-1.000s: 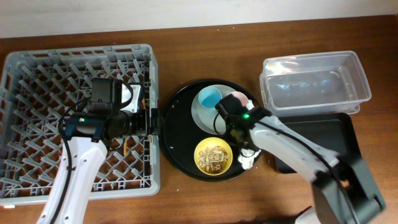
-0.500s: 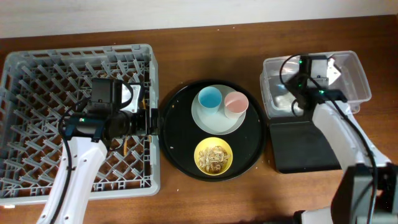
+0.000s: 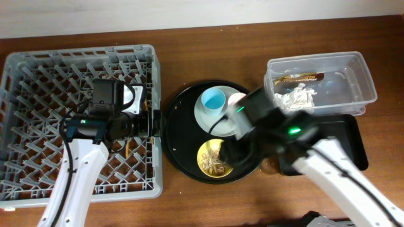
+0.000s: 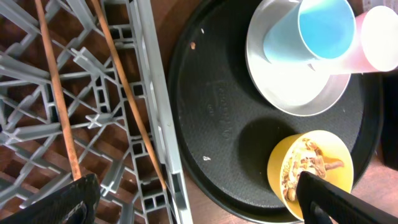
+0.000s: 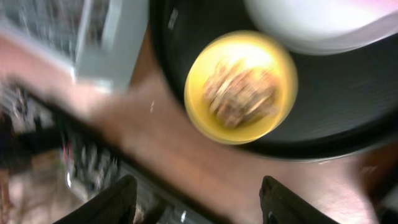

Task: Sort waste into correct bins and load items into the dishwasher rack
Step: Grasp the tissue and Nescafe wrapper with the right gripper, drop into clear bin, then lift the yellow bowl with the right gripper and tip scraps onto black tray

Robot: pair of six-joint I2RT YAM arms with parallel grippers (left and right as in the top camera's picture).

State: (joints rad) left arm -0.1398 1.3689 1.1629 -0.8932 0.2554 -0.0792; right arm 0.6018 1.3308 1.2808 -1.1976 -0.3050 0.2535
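Note:
The grey dishwasher rack (image 3: 38, 82) fills the left; two chopsticks (image 4: 59, 106) lie in it. My left gripper (image 3: 154, 123) hovers open and empty over the rack's right rim, between its fingers (image 4: 56, 202). On the round black tray (image 3: 180, 123) stand the plate (image 3: 205, 116), the blue cup (image 3: 213, 99), the pink cup (image 4: 379, 37) and the yellow bowl (image 3: 216, 157) of food scraps. My right gripper (image 3: 232, 150) is open and empty beside the bowl (image 5: 241, 87); that view is blurred. The white napkin (image 3: 297, 96) and brown wrapper (image 3: 302, 77) lie in the clear tub (image 3: 360, 69).
The shallow black tray (image 3: 344, 135) sits in front of the clear tub, partly covered by my right arm. My right arm crosses the round tray's right side and hides most of the pink cup from above. Bare wooden table (image 3: 208, 202) lies in front.
My right gripper carried the napkin from the round tray to the clear tub, let it go there, and has swung back over the yellow bowl. The left arm has not moved.

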